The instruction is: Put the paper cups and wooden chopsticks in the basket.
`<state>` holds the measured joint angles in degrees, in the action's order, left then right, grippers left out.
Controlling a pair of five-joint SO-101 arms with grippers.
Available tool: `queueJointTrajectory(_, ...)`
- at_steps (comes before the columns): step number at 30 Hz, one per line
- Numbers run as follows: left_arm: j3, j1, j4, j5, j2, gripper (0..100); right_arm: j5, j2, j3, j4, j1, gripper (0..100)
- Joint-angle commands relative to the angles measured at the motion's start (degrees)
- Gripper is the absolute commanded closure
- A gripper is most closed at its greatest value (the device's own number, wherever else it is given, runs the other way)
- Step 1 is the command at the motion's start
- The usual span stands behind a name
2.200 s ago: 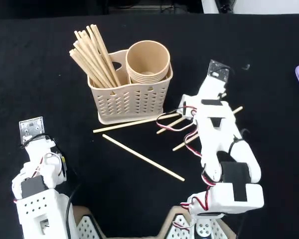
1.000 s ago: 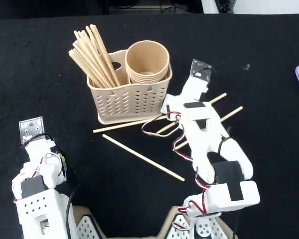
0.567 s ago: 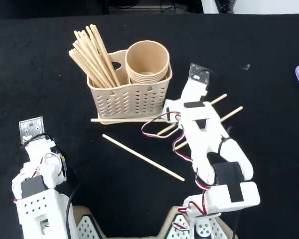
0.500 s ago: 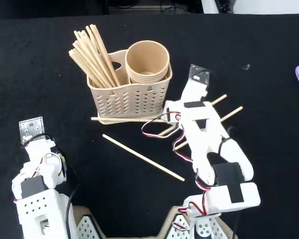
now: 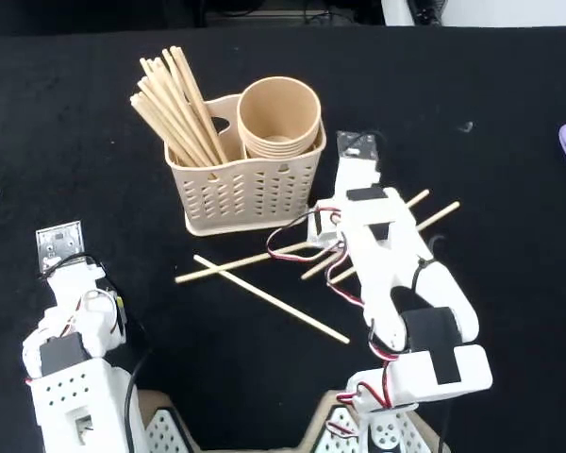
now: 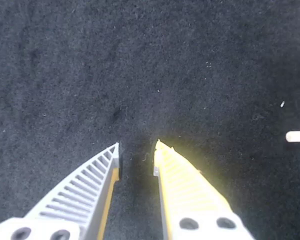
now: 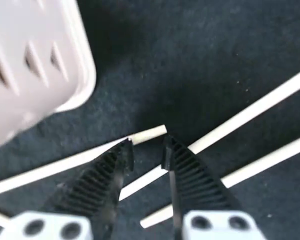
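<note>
Right gripper [image 7: 146, 146]: jaws slightly apart, low over the black table [image 7: 200, 55]. Nearest wooden chopstick [image 7: 65, 164] ends in the gap, possibly touching one fingertip [image 7: 124, 150]. Second chopstick [image 7: 255, 106] and third chopstick [image 7: 262, 161] lie alongside. Basket corner [image 7: 45, 65] is near.

Beige slotted basket [image 5: 248, 193] upright, stacked paper cups [image 5: 279, 115] and chopstick bundle [image 5: 174, 99] inside, loose chopsticks [image 5: 269, 297] lying flat just beside it

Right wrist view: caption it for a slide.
Claw open over the end of a wooden chopstick beside the basket, other chopsticks on the table.
</note>
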<state>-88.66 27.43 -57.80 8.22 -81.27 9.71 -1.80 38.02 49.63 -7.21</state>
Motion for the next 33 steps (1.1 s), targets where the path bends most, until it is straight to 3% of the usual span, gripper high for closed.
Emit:
queueJointTrajectory(1,0.4,0.4,1.0,-0.5,-0.6,87,-3.3,1.0,-2.2,3.4,-0.4,88.5)
queueJointTrajectory(10,0.4,0.4,1.0,-0.5,-0.6,87,-3.3,12.7,-2.7,5.0,-2.8,88.3)
queueJointTrajectory(20,0.4,0.4,1.0,-0.5,-0.6,87,-3.0,13.1,13.9,-19.5,-7.1,88.5)
queueJointTrajectory(33,0.4,0.4,1.0,-0.5,-0.6,87,-3.3,13.6,15.1,-13.4,-6.8,88.5)
